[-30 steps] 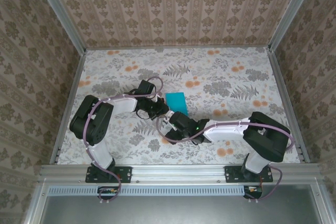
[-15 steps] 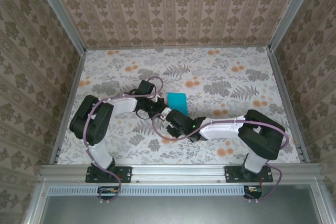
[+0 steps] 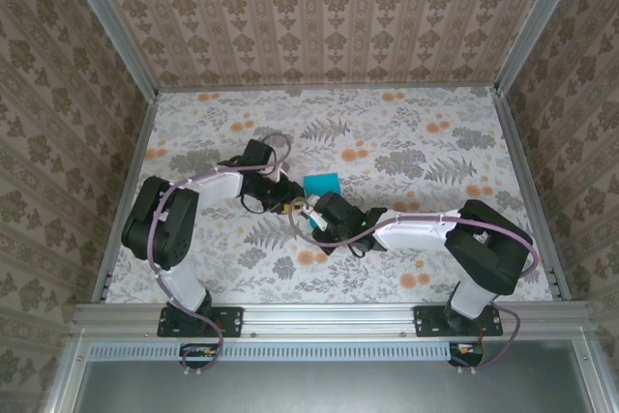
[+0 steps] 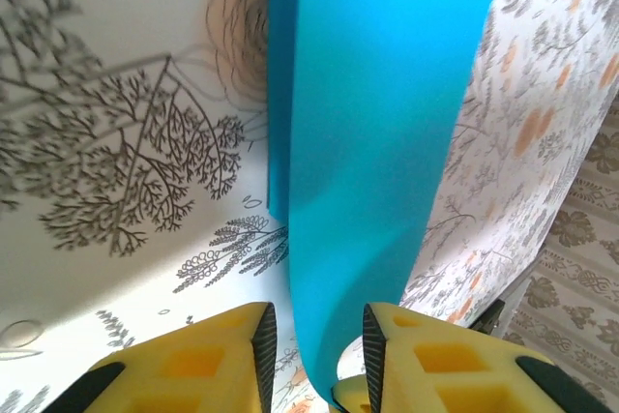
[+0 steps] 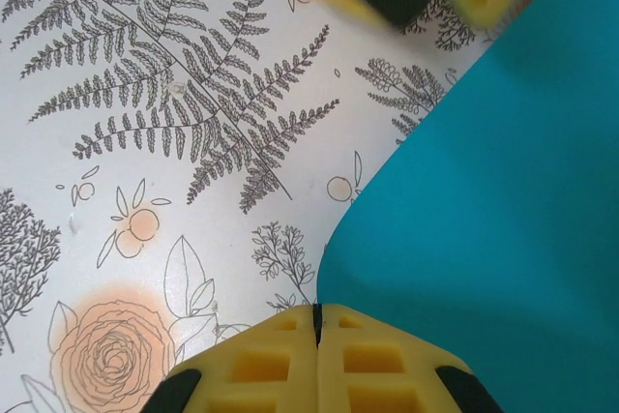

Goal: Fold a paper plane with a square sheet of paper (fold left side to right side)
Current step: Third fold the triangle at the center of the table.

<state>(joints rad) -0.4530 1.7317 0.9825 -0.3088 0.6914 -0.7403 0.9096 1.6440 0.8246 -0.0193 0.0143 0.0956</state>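
Around the middle of the flower-patterned counter (image 3: 426, 142), the two arms reach in toward each other and meet at the turquoise square sheet of paper (image 3: 322, 184). From above it looks like a small blue patch just on the far side of both wrists. The left end effector (image 4: 311, 336) has its yellow fingers (image 4: 242, 355) parted, and the sheet rises through the gap between them (the gap is far wider than the thin paper, so nothing is clamped there). In that wrist view a darker second layer shows along the sheet's left edge. The right end effector (image 5: 315, 321) has its pads pressed fully together. The sheet's curved blue edge runs right down to that seam, so it looks pinched on the paper's border. There the sheet appears to bow up off the counter rather than lie flat.
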